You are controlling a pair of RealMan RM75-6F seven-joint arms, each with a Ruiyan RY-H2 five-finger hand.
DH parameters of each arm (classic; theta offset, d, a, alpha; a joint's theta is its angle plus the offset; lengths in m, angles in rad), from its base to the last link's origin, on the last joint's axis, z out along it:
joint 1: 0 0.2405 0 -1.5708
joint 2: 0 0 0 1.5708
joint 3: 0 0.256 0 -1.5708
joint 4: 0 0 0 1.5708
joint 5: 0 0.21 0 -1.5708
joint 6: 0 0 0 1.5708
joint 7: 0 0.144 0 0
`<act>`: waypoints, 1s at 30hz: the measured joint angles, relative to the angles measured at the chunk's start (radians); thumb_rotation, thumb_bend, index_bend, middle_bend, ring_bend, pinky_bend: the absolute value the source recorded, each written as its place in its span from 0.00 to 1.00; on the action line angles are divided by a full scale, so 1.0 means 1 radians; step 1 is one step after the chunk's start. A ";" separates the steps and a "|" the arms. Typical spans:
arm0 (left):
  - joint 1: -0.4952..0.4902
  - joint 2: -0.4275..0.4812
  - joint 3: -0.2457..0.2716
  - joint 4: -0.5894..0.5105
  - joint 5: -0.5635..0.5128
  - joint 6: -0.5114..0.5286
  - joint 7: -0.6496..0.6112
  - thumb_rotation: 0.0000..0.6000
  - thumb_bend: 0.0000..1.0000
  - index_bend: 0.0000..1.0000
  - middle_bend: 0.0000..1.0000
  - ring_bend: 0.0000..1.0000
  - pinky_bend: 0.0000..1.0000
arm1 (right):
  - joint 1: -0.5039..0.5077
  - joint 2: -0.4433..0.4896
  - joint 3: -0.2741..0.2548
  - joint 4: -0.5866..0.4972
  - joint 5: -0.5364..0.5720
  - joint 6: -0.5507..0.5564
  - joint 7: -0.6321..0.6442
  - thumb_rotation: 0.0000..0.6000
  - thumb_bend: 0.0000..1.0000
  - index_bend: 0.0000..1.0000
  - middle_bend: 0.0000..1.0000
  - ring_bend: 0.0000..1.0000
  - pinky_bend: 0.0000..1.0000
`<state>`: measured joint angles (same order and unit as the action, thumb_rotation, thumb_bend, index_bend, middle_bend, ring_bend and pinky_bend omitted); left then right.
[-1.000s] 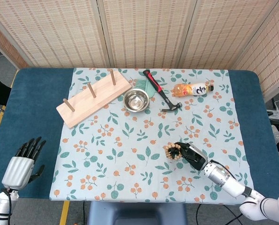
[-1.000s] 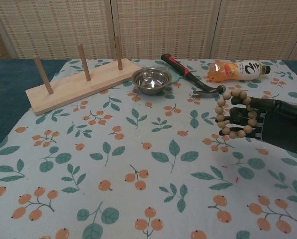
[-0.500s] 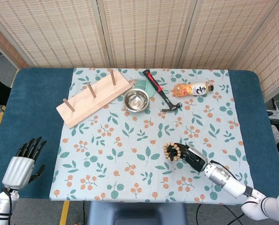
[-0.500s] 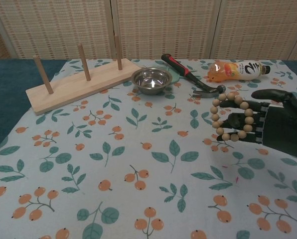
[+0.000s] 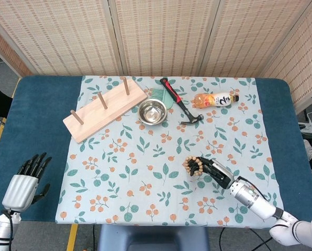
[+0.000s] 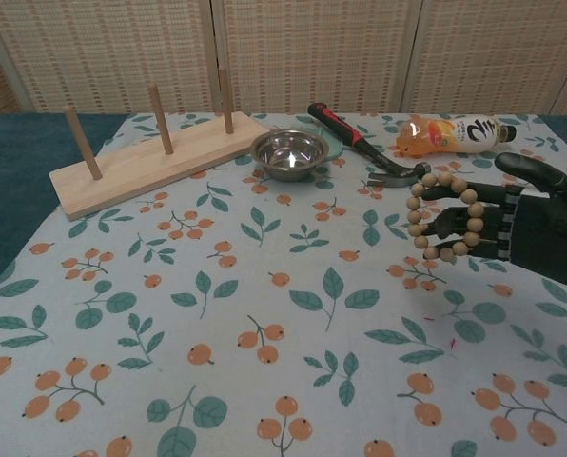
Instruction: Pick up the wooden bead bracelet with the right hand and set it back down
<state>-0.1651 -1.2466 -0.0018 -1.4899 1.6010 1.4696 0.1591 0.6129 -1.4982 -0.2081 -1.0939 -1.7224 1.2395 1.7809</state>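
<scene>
right hand (image 6: 521,227) has the wooden bead bracelet (image 6: 443,215) looped round its outstretched fingers, holding it up off the tablecloth (image 6: 264,286) below.

blue table (image 5: 41,120) under floral cloth (image 5: 145,167) (peg board (image 5: 104,109), bowl (image 5: 152,111), hammer (image 5: 181,103), bottle (image 5: 214,99))

Bracelet (image 6: 446,216): a closed loop of round, light-brown wooden beads, threaded over the extended dark fingers (image 6: 466,221) of the right hand (image 6: 536,228). The loop stands roughly upright, lifted clear of the floral cloth. Seen from the head view, bracelet (image 5: 192,165) lies at the near right of the worktop.
</scene>
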 measured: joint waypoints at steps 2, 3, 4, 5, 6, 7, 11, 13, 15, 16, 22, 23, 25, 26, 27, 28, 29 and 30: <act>0.000 0.001 0.000 0.001 -0.001 0.000 -0.002 1.00 0.38 0.06 0.00 0.00 0.18 | -0.018 -0.006 0.025 -0.003 0.031 0.010 -0.139 0.90 0.31 0.38 0.45 0.22 0.26; 0.000 0.001 0.000 0.001 -0.001 -0.001 -0.001 1.00 0.38 0.06 0.00 0.00 0.18 | -0.027 -0.009 0.039 -0.005 0.048 0.015 -0.205 0.97 0.34 0.42 0.46 0.24 0.27; 0.000 0.000 0.000 0.002 -0.002 -0.002 -0.002 1.00 0.38 0.06 0.00 0.00 0.18 | -0.036 -0.012 0.053 -0.009 0.065 0.022 -0.274 1.00 0.39 0.49 0.49 0.26 0.28; 0.000 0.000 0.000 0.002 -0.001 -0.002 -0.003 1.00 0.38 0.06 0.00 0.00 0.18 | -0.049 -0.016 0.074 -0.013 0.089 0.032 -0.368 1.00 0.44 0.55 0.54 0.29 0.29; -0.001 0.001 0.000 0.001 -0.001 -0.002 -0.002 1.00 0.38 0.06 0.00 0.00 0.18 | -0.058 -0.018 0.090 -0.017 0.108 0.039 -0.438 1.00 0.49 0.61 0.58 0.32 0.29; -0.001 0.001 0.000 0.000 -0.001 -0.002 -0.002 1.00 0.38 0.06 0.00 0.00 0.18 | -0.070 -0.021 0.112 -0.020 0.132 0.049 -0.530 1.00 0.51 0.66 0.62 0.35 0.30; 0.000 0.002 0.001 -0.002 0.001 -0.001 -0.001 1.00 0.38 0.06 0.00 0.00 0.18 | -0.104 -0.033 0.185 -0.022 0.209 0.078 -0.805 1.00 0.76 0.86 0.78 0.52 0.43; 0.000 0.001 0.002 -0.002 0.002 -0.002 0.002 1.00 0.38 0.06 0.00 0.00 0.18 | -0.117 -0.039 0.228 -0.015 0.253 0.087 -0.928 1.00 0.79 0.91 0.82 0.55 0.47; -0.001 0.000 0.003 -0.002 0.002 -0.004 0.006 1.00 0.38 0.06 0.00 0.00 0.18 | -0.125 -0.043 0.261 -0.004 0.286 0.087 -1.015 1.00 0.81 0.92 0.83 0.56 0.47; 0.000 -0.001 0.003 -0.003 0.002 -0.003 0.008 1.00 0.38 0.06 0.00 0.00 0.18 | -0.127 -0.046 0.279 0.007 0.304 0.083 -1.064 1.00 0.81 0.92 0.83 0.56 0.47; -0.001 -0.006 0.004 -0.003 0.000 -0.008 0.017 1.00 0.38 0.07 0.00 0.00 0.18 | -0.120 -0.066 0.331 0.067 0.330 0.067 -1.231 1.00 0.81 0.92 0.83 0.56 0.47; -0.002 -0.007 0.004 -0.002 -0.001 -0.010 0.018 1.00 0.38 0.06 0.00 0.00 0.18 | -0.117 -0.072 0.337 0.078 0.330 0.070 -1.254 1.00 0.81 0.92 0.83 0.56 0.47; -0.003 -0.009 0.004 -0.001 -0.002 -0.013 0.020 1.00 0.38 0.06 0.00 0.00 0.18 | -0.107 -0.092 0.352 0.112 0.331 0.075 -1.311 1.00 0.81 0.92 0.83 0.56 0.47; -0.004 -0.010 0.005 0.000 -0.003 -0.015 0.021 1.00 0.38 0.06 0.00 0.00 0.18 | -0.100 -0.102 0.359 0.129 0.332 0.076 -1.337 1.00 0.81 0.92 0.83 0.56 0.47; -0.004 -0.011 0.005 0.001 -0.003 -0.018 0.022 1.00 0.38 0.06 0.00 0.00 0.18 | -0.092 -0.113 0.366 0.149 0.332 0.076 -1.364 1.00 0.81 0.92 0.83 0.56 0.47; -0.006 -0.012 0.005 0.002 -0.003 -0.021 0.024 1.00 0.38 0.06 0.00 0.00 0.18 | -0.080 -0.129 0.373 0.178 0.331 0.075 -1.400 1.00 0.81 0.92 0.83 0.56 0.47; -0.007 -0.013 0.006 0.002 -0.003 -0.023 0.026 1.00 0.38 0.06 0.00 0.00 0.18 | -0.070 -0.142 0.377 0.202 0.329 0.073 -1.424 1.00 0.81 0.92 0.83 0.56 0.46; -0.007 -0.014 0.006 0.002 -0.003 -0.024 0.028 1.00 0.38 0.06 0.00 0.00 0.18 | -0.060 -0.156 0.380 0.226 0.325 0.072 -1.449 1.00 0.81 0.92 0.83 0.56 0.46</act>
<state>-0.1725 -1.2609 0.0044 -1.4880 1.5980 1.4453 0.1870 0.5527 -1.6542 0.1714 -0.8678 -1.3972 1.3113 0.3323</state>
